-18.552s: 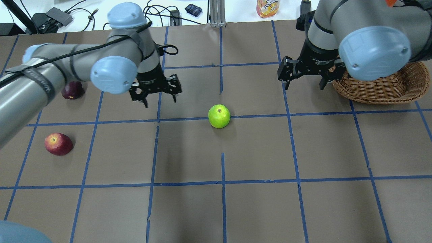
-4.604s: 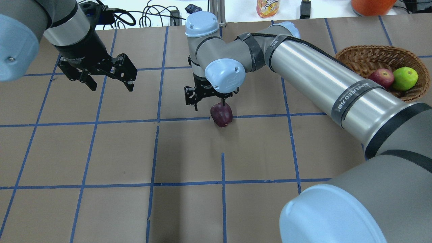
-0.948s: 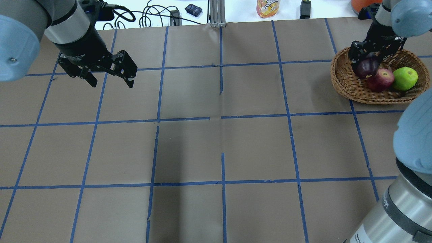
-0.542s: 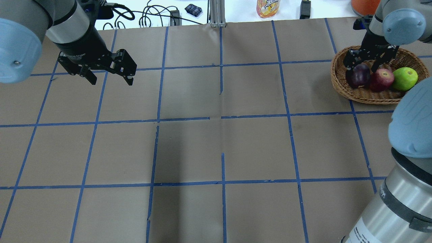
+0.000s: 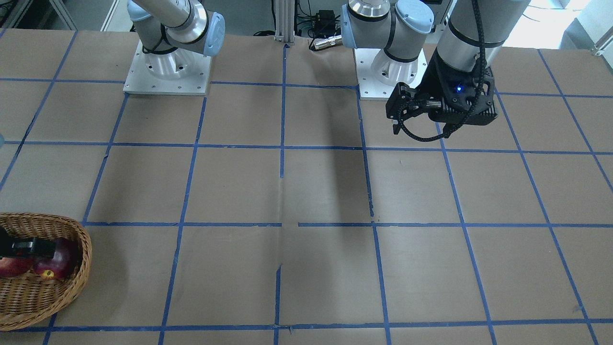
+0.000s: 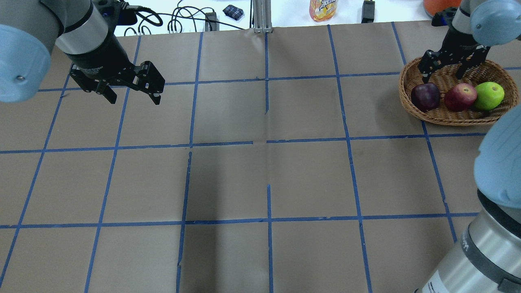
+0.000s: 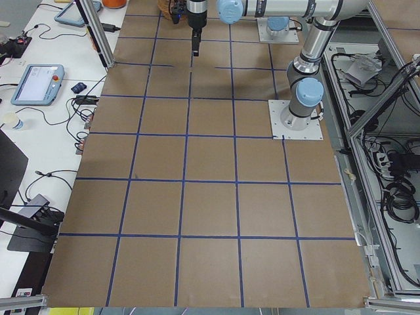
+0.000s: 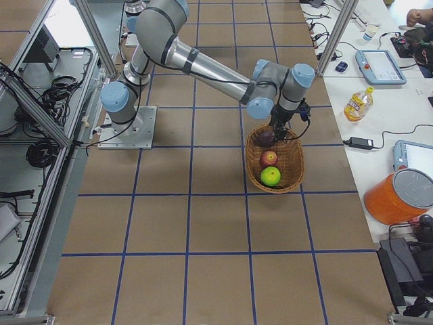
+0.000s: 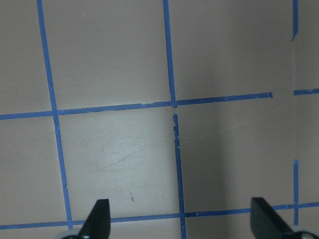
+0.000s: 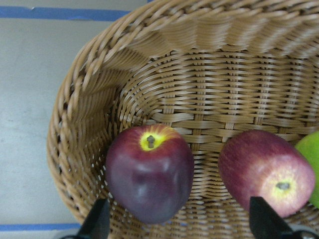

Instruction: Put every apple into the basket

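Observation:
The wicker basket (image 6: pixel 449 118) stands at the far right of the table and holds all three apples: the dark maroon apple (image 6: pixel 425 97), the red apple (image 6: pixel 460 97) and the lime green apple (image 6: pixel 489 96). My right gripper (image 6: pixel 443 75) is open and empty, raised just above the basket's far side. The right wrist view shows the maroon apple (image 10: pixel 149 180) and the red apple (image 10: pixel 269 172) lying in the basket (image 10: pixel 199 84) between the spread fingers. My left gripper (image 6: pixel 132 97) is open and empty over the far left of the table.
A juice bottle (image 6: pixel 323 9), cables and an orange container (image 6: pixel 439 5) lie beyond the table's far edge. The table is brown paper with a blue tape grid (image 6: pixel 268 142).
My right gripper has let go of the maroon apple, which now rests in the basket beside the red one, and has lifted slightly. The left arm has risen and is now still.

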You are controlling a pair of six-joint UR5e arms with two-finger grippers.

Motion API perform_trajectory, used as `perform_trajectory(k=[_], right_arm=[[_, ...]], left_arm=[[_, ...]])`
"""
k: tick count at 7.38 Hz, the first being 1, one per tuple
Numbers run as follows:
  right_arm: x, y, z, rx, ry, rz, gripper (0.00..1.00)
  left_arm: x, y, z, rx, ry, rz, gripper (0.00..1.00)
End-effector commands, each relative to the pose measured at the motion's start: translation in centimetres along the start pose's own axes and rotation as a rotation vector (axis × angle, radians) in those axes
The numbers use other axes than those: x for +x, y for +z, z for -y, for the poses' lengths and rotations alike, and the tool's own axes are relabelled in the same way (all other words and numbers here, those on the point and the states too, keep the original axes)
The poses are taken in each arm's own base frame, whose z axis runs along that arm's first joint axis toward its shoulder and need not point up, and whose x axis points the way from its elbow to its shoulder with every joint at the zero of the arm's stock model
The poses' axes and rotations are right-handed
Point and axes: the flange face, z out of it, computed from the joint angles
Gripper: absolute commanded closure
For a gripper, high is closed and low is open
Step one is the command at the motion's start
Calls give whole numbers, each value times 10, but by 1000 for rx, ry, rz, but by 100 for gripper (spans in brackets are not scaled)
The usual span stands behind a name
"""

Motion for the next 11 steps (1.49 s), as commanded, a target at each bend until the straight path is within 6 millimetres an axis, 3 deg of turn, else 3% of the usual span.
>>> perform_trajectory(k=[1, 2, 4, 5, 7, 8, 9, 10, 11], right_arm=[[-42, -61, -38, -18, 51, 52, 0], [-73, -89, -56, -11, 127, 77, 0], [-142, -121, -89, 2, 120, 58, 0], [-168, -138, -124, 22, 112, 55, 0], [-191, -142, -206, 47, 91, 58, 0], [-208, -139, -225, 46, 104, 61, 0], [-232, -142, -232, 49, 112, 61, 0], [-245, -140, -232, 50, 99, 58, 0], [-244, -141, -231, 56, 94, 60, 0]], left_arm=[[0, -2, 1, 3, 0, 1, 0], [0, 1, 0, -3, 0, -1, 0], [0, 0, 0, 0, 2, 2, 0], [0, 1, 0, -3, 2, -2, 0], [0, -5, 2, 9, 3, 2, 0], [-1, -4, 3, 6, 3, 3, 0], [0, 1, 2, -3, 2, -2, 0], [0, 1, 0, -2, 3, 4, 0], [0, -1, 1, 0, 3, 4, 0]])
